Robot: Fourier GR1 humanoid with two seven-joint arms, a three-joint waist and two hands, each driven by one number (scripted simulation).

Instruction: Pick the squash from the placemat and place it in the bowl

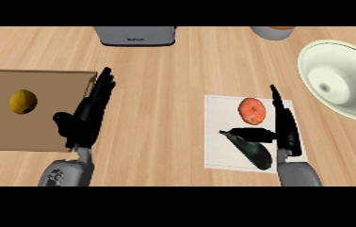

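Note:
A dark green, elongated squash (pixel 253 153) lies at a slant on the white placemat (pixel 221 150). A round orange fruit (pixel 252 110) sits just behind it on the same mat. My right hand (pixel 286 125) stands edge-on at the squash's right side, fingers straight and pointing away from me. Its thumb reaches left across the squash's far end, and the hand is open. The pale, cream bowl (pixel 332 80) stands to the right, beyond the mat. My left hand (pixel 87 114) rests open at the left, far from the mat.
A brown cutting board (pixel 49 127) with a yellow lemon (pixel 23 101) lies at the left, partly under my left hand. A grey appliance (pixel 135 36) stands at the back, and a grey container (pixel 272 32) at the back right.

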